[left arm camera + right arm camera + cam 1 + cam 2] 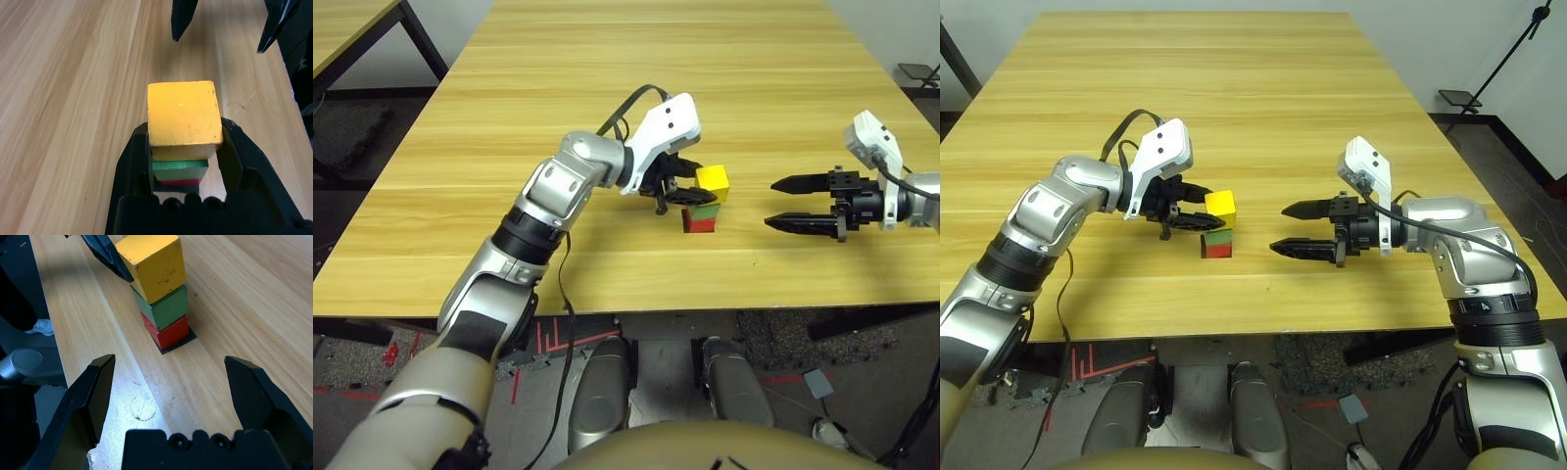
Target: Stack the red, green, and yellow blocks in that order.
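Stack of three blocks near the front-centre of the wooden table (607, 88): red block (168, 333) at the bottom, resting on a flat black square patch (188, 339); green block (164, 307) directly on it; yellow block (152, 265) on top, turned slightly and overhanging the green one toward the far side, so the column is not quite flush. Left gripper (685, 186) reaches in from the robot's left at the height of the upper blocks; in the left wrist view its two black fingers (131, 161) flank the yellow block, w/ the pads apparently touching its sides (contact on the far pad is hard to confirm at this angle), i.e. jaws closed to about one block width around the top cube. Green and red edges show below the yellow face between the fingers. Right gripper (1295, 228) hovers over the table to the robot's right of the stack, well apart from it, fingers spread wide and holding nothing; fingertips point toward the blocks. Faint pencil-like circle (142, 409) marks the tabletop between the right gripper and the stack. Second wooden table corner (352, 29) at far left; dark floor beyond.
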You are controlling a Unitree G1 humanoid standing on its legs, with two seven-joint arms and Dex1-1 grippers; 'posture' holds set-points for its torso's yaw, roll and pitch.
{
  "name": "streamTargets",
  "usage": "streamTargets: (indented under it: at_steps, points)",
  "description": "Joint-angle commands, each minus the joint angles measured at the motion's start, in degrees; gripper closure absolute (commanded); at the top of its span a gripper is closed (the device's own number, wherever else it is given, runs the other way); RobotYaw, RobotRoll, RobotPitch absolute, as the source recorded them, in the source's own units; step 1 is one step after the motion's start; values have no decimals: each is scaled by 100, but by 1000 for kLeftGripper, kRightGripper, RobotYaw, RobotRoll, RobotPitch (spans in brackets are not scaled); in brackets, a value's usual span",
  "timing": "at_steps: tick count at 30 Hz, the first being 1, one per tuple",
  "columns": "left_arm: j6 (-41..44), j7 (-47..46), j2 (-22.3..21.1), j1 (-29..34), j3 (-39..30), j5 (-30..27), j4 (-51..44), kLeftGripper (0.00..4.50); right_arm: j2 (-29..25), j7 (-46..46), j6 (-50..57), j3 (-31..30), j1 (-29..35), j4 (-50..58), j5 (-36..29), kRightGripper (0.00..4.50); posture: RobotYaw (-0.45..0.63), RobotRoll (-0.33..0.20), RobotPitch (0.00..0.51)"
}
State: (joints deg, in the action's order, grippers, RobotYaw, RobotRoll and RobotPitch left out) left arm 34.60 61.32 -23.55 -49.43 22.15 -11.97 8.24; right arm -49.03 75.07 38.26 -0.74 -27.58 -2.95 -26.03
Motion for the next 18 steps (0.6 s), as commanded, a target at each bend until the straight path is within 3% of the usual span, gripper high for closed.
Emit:
streamTargets:
  at_steps: [1,8,12,15,18]
  points:
    - [-71,74,37,-57,44,81,39,2559,-61,-38,51,109,60,94,-102,0,105,-93,96]
    - [-18,127,27,-35,38,150,20,2559,-8,-50,41,77,-6,22,-92,0,122,-92,96]
    - [91,-26,119,-36,-80,107,-125,1252,12,-29,-20,60,-26,-45,-72,0,133,-90,86]
    - [366,-533,305,-46,-824,-303,-693,207,25,-13,16,164,-82,-89,-169,0,136,-91,78]
    - [638,-1364,660,-19,-1848,-796,-1259,67,38,-111,281,455,-167,-143,-431,0,143,-93,71]
